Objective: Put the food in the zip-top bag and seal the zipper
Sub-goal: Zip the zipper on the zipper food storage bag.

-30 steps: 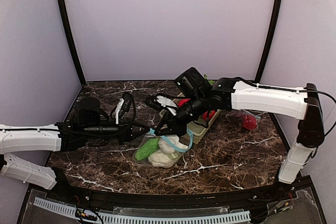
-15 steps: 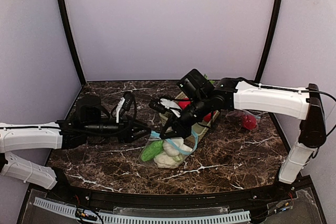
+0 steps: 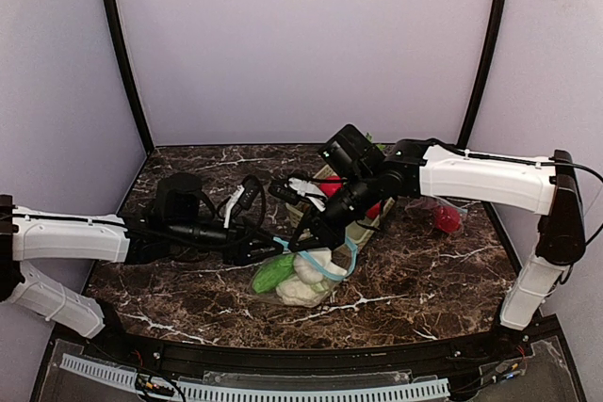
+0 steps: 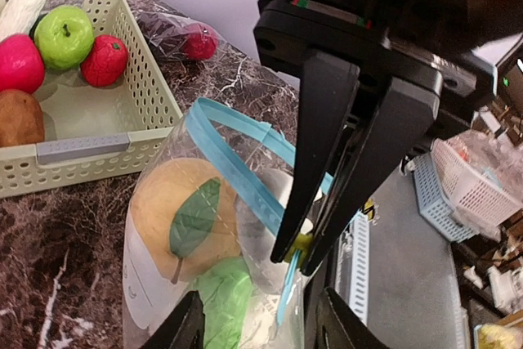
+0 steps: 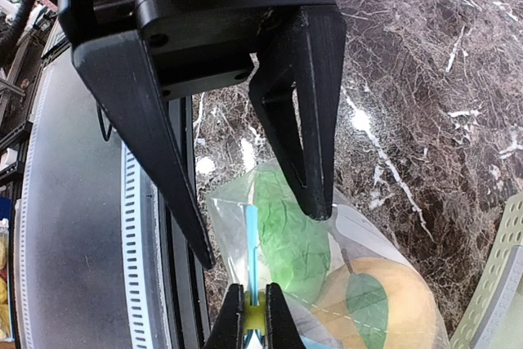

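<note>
The right claw (image 3: 318,230) is pressed together on the slider of the zip-top bag (image 3: 301,281), which lies mid-frame in the top view on the marbled surface (image 3: 424,280). A green piece (image 3: 271,273) and the white cauliflower (image 3: 307,268) show through the plastic. The left claw (image 3: 267,249) sits just beside the bag's left end; from here I cannot tell how its fingers stand.

In the left wrist view, the right claw's two black fingers meet on the yellow-green slider (image 4: 302,243), which rides the blue zipper track (image 4: 233,161). An orange fruit with a leaf (image 4: 176,218) fills the bag below it. At the upper left, the lattice basket (image 4: 151,91) holds a green apple (image 4: 64,34) and red pieces, so not all the food is bagged.

The right wrist view shows the left claw's fingers spread, one to each side of the bag's corner and gripping nothing.

The step in hand looks like zipping. To do it well, the left claw should close on the track's end to anchor it. The right claw can then draw the slider straight along a taut track, with loose plastic and fruit kept clear of it.
</note>
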